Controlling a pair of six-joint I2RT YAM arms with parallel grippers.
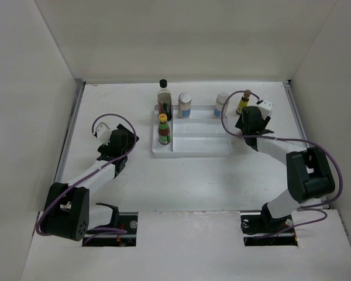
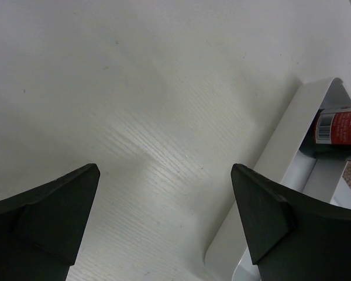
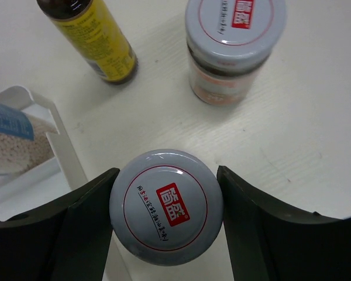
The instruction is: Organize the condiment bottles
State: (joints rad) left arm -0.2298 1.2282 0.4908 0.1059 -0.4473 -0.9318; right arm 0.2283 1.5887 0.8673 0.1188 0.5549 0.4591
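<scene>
**A:** What does the right gripper [image 3: 167, 171] have?

**B:** A jar [image 3: 167, 206] with a pale lid. It stands upright between the fingers [image 3: 76, 225], which pinch the lid from both sides. The tray [image 3: 63, 143] wall runs just outside the left finger. The jar seems to sit on the table [image 3: 292, 152] side of it, but the lid hides its foot.

**A:** How should the lift go?

**B:** The grip is high, on a round lid, so I'd squeeze across the widest part and rise straight up, with no tilt. A yellow bottle [image 3: 96, 41] stands beyond the left fingertip and a second jar [image 3: 234, 44] beyond the right one. Both are near enough to knock if the wrist swings early.

**A:** Does the overhead camera help?

**B:** It hides the pinch under the wrist. It does show the tray's compartments, with a tall dark bottle [image 1: 165, 99] and a red-labelled bottle [image 1: 163, 131] at the far end from these fingers.

**A:** And the left gripper [image 2: 164, 175]?

**B:** Its fingers are spread wide over bare table and hold nothing. Its wrist camera shows the tray corner just outside its right finger.
</scene>
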